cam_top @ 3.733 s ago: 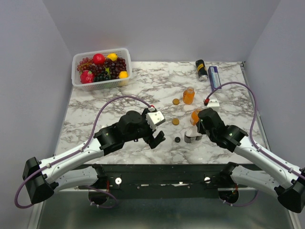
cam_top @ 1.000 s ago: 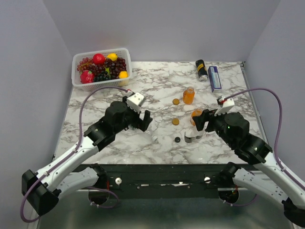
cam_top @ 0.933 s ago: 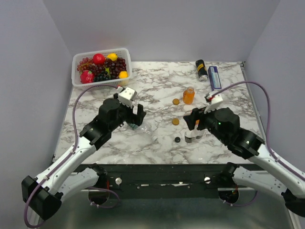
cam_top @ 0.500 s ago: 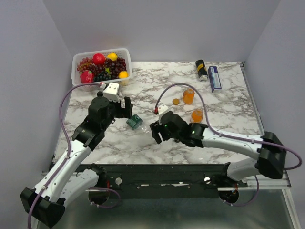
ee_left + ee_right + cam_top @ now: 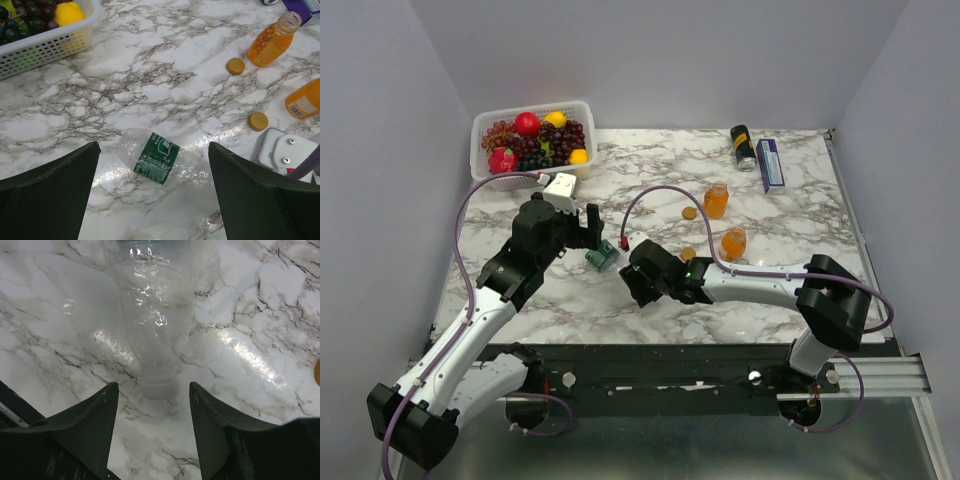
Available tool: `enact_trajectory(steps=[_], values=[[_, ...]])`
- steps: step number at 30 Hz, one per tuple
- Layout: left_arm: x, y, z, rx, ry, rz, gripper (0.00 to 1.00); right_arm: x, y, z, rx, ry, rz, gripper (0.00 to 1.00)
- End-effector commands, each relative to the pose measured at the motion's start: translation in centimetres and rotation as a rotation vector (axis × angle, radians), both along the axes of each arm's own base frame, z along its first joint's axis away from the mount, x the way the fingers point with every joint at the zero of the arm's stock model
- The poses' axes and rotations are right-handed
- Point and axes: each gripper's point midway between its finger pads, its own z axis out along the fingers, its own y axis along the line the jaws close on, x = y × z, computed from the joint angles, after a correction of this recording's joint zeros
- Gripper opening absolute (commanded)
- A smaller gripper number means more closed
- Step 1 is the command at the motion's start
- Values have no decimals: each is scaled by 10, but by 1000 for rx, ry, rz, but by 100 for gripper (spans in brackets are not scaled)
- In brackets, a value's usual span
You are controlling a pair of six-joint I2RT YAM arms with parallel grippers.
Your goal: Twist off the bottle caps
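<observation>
Right gripper (image 5: 152, 386): dark fingers (image 5: 85, 425) stand apart, one on each side of the neck of a clear bottle (image 5: 150, 305), with a gap showing on both sides. The bottle lies on the marble table (image 5: 260, 325), neck toward the camera (cap on or off: cannot tell). Orange sliver (image 5: 317, 372) at the right edge, unidentified.

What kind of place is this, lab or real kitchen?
Likely a lab test booth: plain walls box in a marble-look table, with staged props: a fruit basket, juice bottles, a drink can.
</observation>
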Motion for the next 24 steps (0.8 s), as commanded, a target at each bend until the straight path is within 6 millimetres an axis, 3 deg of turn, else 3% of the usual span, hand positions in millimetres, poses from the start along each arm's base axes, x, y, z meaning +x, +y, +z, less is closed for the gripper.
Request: enact_trajectory(steps=[1,11,16,20,21,23,24], values=[[-2,-7,16,-38,-35,-40,99,8,16,-5,-7,-26,16,63],[-3,-11,18,-48,-36,-62,99,17,5,-25,-101,-41,-25,58],[-2,-8,16,-47,-34,-42,99,19,-2,-30,-149,-47,-39,34],[2,6,16,-41,-32,50,99,5,-17,-17,-130,-36,-4,19],[4,13,14,-30,-26,89,99,2,-20,1,-94,-49,0,13],[4,15,18,-34,-33,104,99,-16,-33,5,-91,0,41,11],[4,14,22,-41,-47,96,99,-23,-35,27,-35,-4,60,11]])
